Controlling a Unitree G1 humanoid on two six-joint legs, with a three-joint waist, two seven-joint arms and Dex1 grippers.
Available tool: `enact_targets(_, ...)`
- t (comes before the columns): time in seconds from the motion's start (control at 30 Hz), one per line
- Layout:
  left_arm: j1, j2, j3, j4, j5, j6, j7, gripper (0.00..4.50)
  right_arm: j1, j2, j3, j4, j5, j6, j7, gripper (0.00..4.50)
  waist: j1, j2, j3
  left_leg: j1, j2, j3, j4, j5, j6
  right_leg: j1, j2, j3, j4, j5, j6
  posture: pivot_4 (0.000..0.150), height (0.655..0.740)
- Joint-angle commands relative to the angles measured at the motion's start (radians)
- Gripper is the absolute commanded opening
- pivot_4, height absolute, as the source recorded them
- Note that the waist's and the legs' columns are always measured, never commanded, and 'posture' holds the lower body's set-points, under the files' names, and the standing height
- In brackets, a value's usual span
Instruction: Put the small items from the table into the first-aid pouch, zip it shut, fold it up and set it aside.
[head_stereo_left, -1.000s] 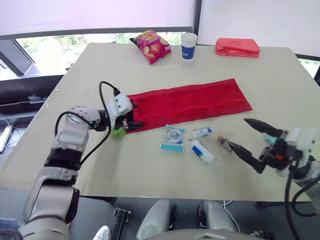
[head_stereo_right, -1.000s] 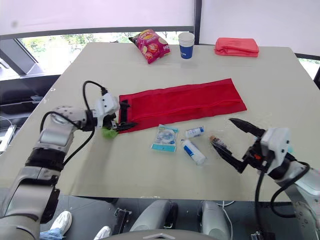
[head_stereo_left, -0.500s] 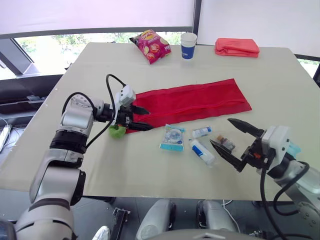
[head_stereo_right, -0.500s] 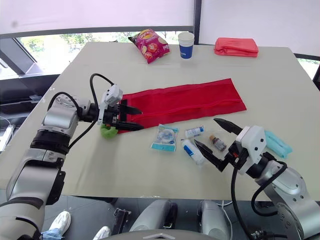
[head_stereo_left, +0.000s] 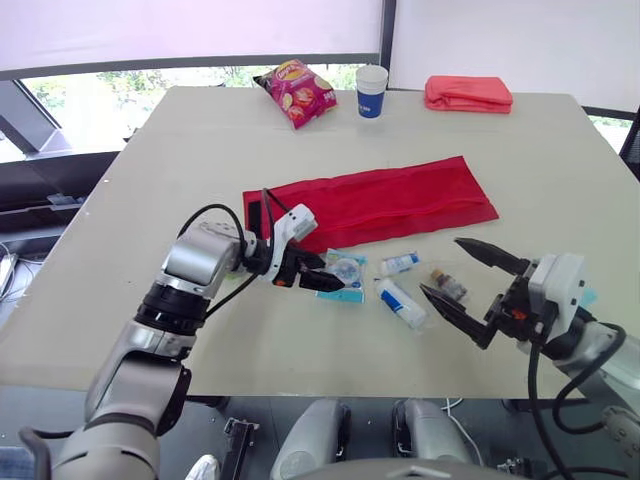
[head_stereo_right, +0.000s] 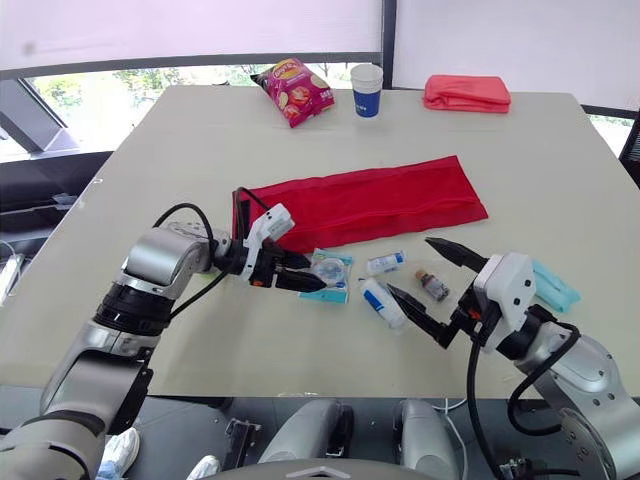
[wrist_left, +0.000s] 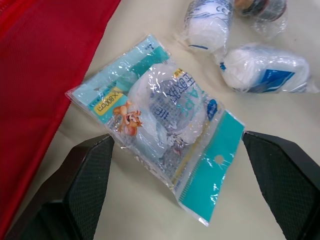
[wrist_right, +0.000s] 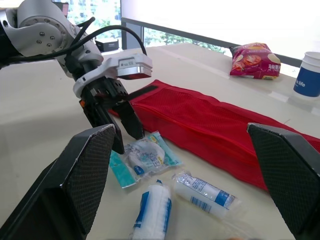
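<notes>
Red mesh first-aid pouch lies unfolded and flat on the table. Just beside its near long edge sits a teal-and-clear packet, and the left tool, spread wide, straddles it. Two white wrapped rolls and what looks like a small brown vial lie near the pouch too. Beyond them from the pouch, the right tool gapes wide, holding nothing.

Left gripper reaching inward, fingers spread (widely), right gripper angled inward, fingers parted
</notes>
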Motion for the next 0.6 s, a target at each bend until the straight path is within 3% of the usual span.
enact_targets(0.03,0.033,-0.009,-0.038,-0.007,0.019,-0.004,0.058,4.38,-0.007,-0.009,-0.028,-0.036,0.015,-0.01,0.005,4.5,0.005,0.0,0.0,0.0,0.0,0.0,0.0,0.0,0.0,0.0,0.0,0.0,0.0,0.0,0.0,0.15,0.7395)
enact_targets(0.13,0.04,-0.045,-0.008,0.006,-0.005,0.024,0.099,3.61,-0.008,-0.011,-0.031,-0.038,0.012,-0.009,0.001,4.5,0.01,0.0,-0.001,0.0,0.0,0.0,0.0,0.0,0.0,0.0,0.0,0.0,0.0,0.0,0.0,0.15,0.7395)
enact_targets(0.2,0.032,-0.074,0.033,0.023,-0.031,0.063,0.129,2.5,-0.013,-0.012,-0.031,-0.043,0.012,-0.004,-0.006,4.5,0.014,0.0,-0.001,0.0,-0.001,0.0,0.0,0.0,0.0,0.0,-0.001,0.0,0.0,0.0,0.0,0.15,0.7395)
enact_targets(0.23,0.03,-0.08,0.046,0.028,-0.039,0.072,0.136,2.5,-0.015,-0.013,-0.031,-0.045,0.013,-0.001,-0.009,4.5,0.02,0.0,0.0,0.0,-0.001,0.0,0.0,0.0,0.0,0.0,-0.001,0.0,0.0,0.0,0.0,0.15,0.7395)
enact_targets(0.3,0.033,-0.089,0.066,0.028,-0.053,0.081,0.151,1.84,-0.014,-0.014,-0.034,-0.048,0.014,0.001,-0.011,4.5,0.021,0.0,-0.001,0.0,-0.001,0.0,0.0,0.0,0.0,0.0,-0.001,0.0,0.0,0.0,0.0,0.15,0.7395)
enact_targets(0.37,0.041,-0.099,0.088,0.029,-0.078,0.086,0.152,1.51,-0.017,-0.016,-0.033,-0.049,0.013,0.004,-0.014,4.5,0.02,0.0,0.0,0.0,-0.001,0.0,0.0,0.0,0.0,0.0,-0.001,0.0,0.0,0.0,0.0,0.15,0.7395)
enact_targets(0.4,0.044,-0.103,0.097,0.03,-0.089,0.089,0.152,0.82,-0.019,-0.017,-0.032,-0.05,0.013,0.006,-0.016,4.5,0.02,0.0,0.0,0.0,-0.001,0.0,0.0,0.0,0.0,0.0,-0.001,0.0,0.0,0.0,0.0,0.15,0.7395)
enact_targets(0.5,0.05,-0.118,0.142,0.023,-0.138,0.104,0.154,0.05,-0.028,-0.019,-0.028,-0.053,0.015,0.014,-0.022,4.5,0.019,0.0,0.0,0.0,-0.001,0.0,0.0,0.0,0.0,0.0,-0.001,0.0,0.0,0.0,0.0,0.15,0.7395)
enact_targets(0.6,0.053,-0.118,0.175,0.009,-0.174,0.118,0.16,0.05,-0.034,-0.021,-0.028,-0.056,0.02,0.026,-0.026,4.5,0.019,0.0,0.0,0.0,-0.001,0.0,0.0,0.0,0.0,-0.001,-0.001,0.0,0.0,0.0,0.0,0.15,0.7395)
